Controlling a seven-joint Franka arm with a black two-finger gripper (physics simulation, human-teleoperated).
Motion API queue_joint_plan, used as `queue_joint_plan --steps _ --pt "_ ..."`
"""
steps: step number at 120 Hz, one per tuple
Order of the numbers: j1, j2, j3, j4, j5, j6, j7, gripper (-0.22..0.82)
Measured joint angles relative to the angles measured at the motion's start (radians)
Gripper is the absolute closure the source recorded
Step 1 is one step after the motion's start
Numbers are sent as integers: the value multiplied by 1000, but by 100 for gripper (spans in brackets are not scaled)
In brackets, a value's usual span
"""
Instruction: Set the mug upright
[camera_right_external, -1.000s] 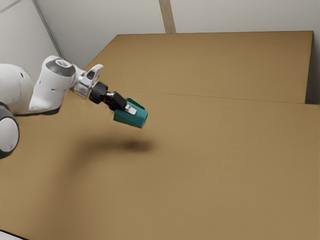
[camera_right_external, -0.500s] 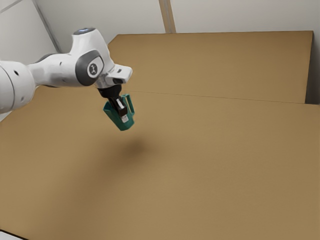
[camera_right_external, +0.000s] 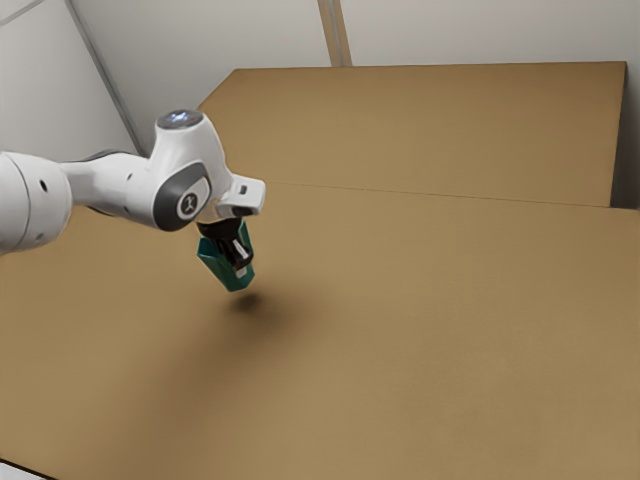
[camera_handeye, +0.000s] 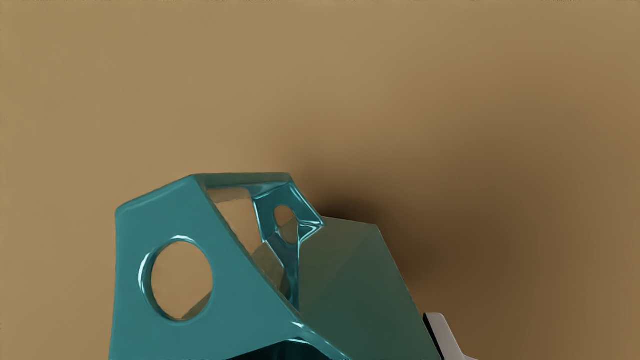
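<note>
Mug (camera_right_external: 214, 262) is teal, angular w/ flat facets & sharp edges; wrist view gives a glossy side w/ a round hole thru it, a smaller hole further in, & a duller grey-green facet. It's tilted, not upright, held just above the brown table (camera_right_external: 400, 330), its dark shadow (camera_right_external: 247, 303) close below. Gripper (camera_right_external: 241, 266) is clamped on mug, pale fingertip vs. its side. White arm (camera_right_external: 130, 185) comes in from ext. view's left.

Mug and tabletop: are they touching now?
Apart. The exterior view shows the mug tilted in the air above the tabletop, its dark shadow lying separate from its lowest edge.
</note>
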Motion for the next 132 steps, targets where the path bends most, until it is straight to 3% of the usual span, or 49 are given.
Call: queue_joint_plan --steps 52,132 --pt "-28 62 -3 -3 52 81 -128 75" --pt "-29 114 -3 -4 34 112 -220 75"
